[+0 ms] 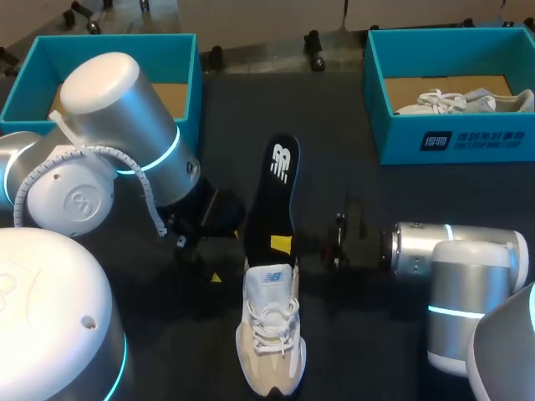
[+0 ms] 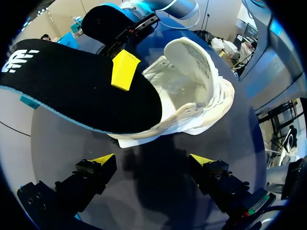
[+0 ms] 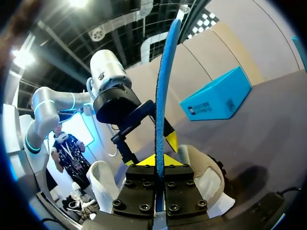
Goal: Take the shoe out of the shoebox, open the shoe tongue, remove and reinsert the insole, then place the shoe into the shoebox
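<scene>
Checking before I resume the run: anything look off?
Nothing spilled or damaged. The black insole sticks half out of the shoe, pinched in the right tool, which fits the task. The left tool is open near the shoe.

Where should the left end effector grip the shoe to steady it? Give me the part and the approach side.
Probably the laced midfoot of the shoe, a finger on each flank, coming down from its left. The shoe sits upright on its sole, narrow there, while the insole, clamped in the right end effector, occupies the opening. The left end effector is open beside it.
</scene>
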`<action>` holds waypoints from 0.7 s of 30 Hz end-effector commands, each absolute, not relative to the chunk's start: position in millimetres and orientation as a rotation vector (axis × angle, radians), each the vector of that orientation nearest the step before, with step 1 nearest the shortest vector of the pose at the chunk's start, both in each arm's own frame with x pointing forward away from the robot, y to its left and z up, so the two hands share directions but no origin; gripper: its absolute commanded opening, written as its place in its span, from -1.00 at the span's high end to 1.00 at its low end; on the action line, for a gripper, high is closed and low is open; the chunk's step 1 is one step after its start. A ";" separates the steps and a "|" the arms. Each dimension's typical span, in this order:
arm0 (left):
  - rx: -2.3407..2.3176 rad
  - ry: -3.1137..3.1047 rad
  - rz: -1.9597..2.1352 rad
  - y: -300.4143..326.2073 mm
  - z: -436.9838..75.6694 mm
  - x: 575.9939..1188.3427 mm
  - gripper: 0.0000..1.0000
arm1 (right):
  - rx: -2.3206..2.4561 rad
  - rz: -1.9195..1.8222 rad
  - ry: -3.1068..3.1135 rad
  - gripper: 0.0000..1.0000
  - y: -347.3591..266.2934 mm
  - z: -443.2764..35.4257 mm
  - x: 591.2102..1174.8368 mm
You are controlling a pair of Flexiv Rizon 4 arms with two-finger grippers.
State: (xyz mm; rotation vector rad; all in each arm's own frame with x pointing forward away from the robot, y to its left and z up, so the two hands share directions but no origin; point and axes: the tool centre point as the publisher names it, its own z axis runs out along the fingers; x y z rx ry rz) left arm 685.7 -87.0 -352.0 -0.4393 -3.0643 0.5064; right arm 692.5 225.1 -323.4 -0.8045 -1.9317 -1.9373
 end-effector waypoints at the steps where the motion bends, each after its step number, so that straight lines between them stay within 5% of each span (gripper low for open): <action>1: -0.440 -3.066 0.505 -86.6 -351.9 684.9 -1.00 | -0.799 -1.920 -1.934 1.00 226.7 -327.7 691.2; 21: -0.440 -3.066 0.505 -86.6 -351.9 684.9 -1.00 | -0.880 -1.869 -1.878 1.00 232.7 -345.7 676.4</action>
